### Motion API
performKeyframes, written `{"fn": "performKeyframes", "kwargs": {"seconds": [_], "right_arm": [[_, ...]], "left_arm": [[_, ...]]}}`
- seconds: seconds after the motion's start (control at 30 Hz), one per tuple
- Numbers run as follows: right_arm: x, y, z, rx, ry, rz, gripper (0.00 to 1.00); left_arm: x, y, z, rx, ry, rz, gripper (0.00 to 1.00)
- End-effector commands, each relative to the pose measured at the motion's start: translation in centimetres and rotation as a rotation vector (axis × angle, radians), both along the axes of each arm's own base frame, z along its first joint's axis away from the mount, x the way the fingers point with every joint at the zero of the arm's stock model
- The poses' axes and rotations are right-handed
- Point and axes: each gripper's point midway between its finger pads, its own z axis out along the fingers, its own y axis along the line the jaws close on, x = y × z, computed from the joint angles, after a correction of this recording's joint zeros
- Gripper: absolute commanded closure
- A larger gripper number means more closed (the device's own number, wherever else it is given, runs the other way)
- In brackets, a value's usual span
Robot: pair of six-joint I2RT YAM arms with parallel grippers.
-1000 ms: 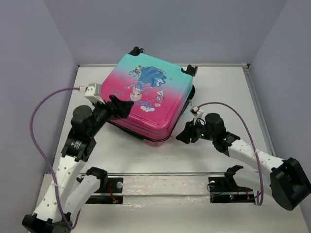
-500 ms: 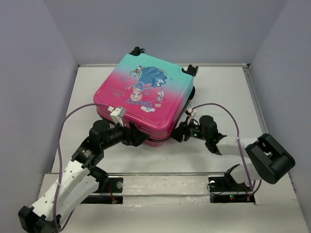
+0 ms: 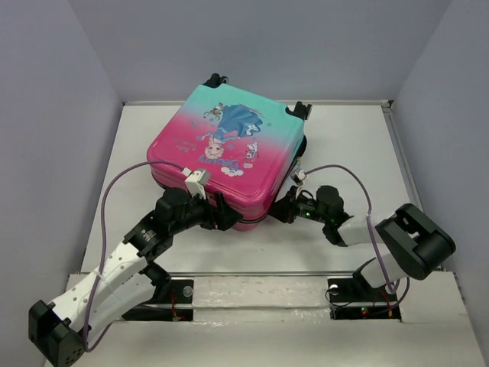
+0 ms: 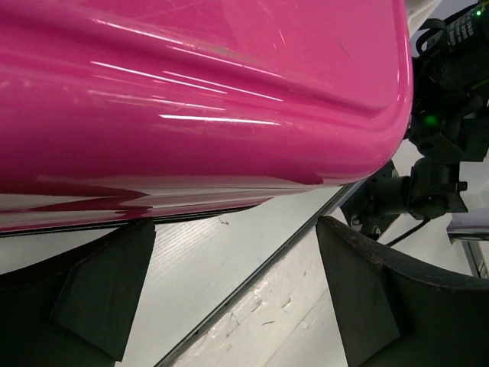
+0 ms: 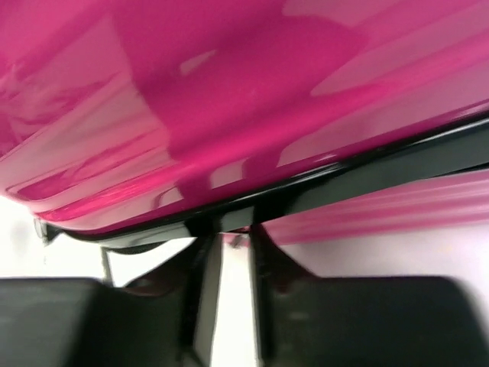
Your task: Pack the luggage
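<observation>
White surface (image 3: 344, 138) within grey walls (image 3: 267, 46) is recorded. Nearest, the left gripper (image 3: 221, 216) is spread wide and empty. The right gripper (image 3: 286, 210) is narrowed at the black zip seam (image 5: 344, 172), evidently to work it; its grasp cannot be determined. One closed luggage (image 3: 229, 153) lies centrally, with two wheels (image 3: 303, 109) visible beyond.

Left arm (image 3: 121, 261) and right arm (image 3: 359, 229): white links, black joints, looping purple cables (image 3: 104, 214). Green light (image 4: 430, 120), possibly an LED, upper right.
</observation>
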Motion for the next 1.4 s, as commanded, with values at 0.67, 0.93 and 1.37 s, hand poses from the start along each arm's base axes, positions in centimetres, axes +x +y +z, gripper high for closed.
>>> {"fn": "performKeyframes", "kwargs": {"seconds": [0.67, 0.93, 1.37], "right_arm": [[-11.9, 2.9, -3.2, -0.230, 0.105, -0.086, 0.93], [-13.8, 5.5, -1.7, -0.256, 0.133, -0.153, 0.93], [-8.1, 11.7, 2.1, 0.099, 0.151, -0.466, 0.93]], "left_arm": [[7.0, -5.4, 11.5, -0.239, -0.297, 0.183, 0.01], [8.6, -6.4, 12.5, -0.221, -0.309, 0.209, 0.01], [7.5, -6.7, 21.0, -0.281, -0.398, 0.196, 0.01]]}}
